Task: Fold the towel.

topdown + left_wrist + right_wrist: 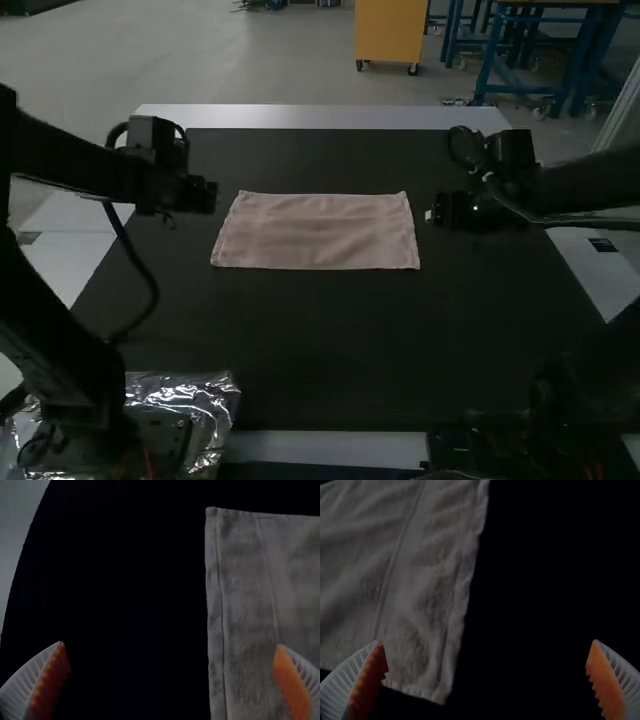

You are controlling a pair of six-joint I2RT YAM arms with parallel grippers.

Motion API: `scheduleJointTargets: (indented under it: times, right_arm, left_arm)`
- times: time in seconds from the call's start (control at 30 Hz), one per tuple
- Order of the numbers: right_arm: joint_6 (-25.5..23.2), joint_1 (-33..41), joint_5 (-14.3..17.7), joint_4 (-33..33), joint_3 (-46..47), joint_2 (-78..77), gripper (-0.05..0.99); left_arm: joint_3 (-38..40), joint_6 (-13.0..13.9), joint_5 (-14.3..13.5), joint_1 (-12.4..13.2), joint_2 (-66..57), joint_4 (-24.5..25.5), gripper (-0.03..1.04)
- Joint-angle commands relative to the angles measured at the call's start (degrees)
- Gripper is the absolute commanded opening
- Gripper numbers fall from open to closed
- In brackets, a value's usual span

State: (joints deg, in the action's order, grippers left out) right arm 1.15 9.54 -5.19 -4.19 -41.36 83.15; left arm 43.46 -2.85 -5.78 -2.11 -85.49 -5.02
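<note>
Left claw (171, 644): fingers spread, nothing pinched. Right claw (487, 641): same. Towel (318, 232) is laid flat on the dark table (320, 345), between the two claws, one short edge near each. Main risk: edge could be missed or barely nipped if a claw is closed too high. If pressed too low, cloth could be rucked by the fingertips. Skewed fold likely if ends are lifted unevenly or out of step.

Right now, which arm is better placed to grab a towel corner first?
Probably the right: a towel corner shows between the open right gripper's fingers, while the left gripper, also open, looks farther from its nearest visible corner.
</note>
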Motion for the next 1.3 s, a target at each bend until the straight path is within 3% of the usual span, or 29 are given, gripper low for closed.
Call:
scheduleJointTargets:
  times: [0.0, 0.33, 1.27]
  right_arm:
    - [-0.53, 0.74, -0.79, -2.76, -2.93, 2.71, 0.91]
    - [1.84, 0.74, -2.28, -6.10, -11.90, 18.97, 0.91]
    - [2.54, 2.85, -2.19, -6.45, -35.80, 42.97, 0.91]
  left_arm:
    - [3.12, -0.22, 0.60, 0.09, -3.19, -2.19, 0.93]
    - [9.27, 0.13, 2.09, 0.09, -15.23, -5.79, 0.96]
    - [28.26, 0.39, 4.81, 0.44, -35.97, -2.10, 0.96]
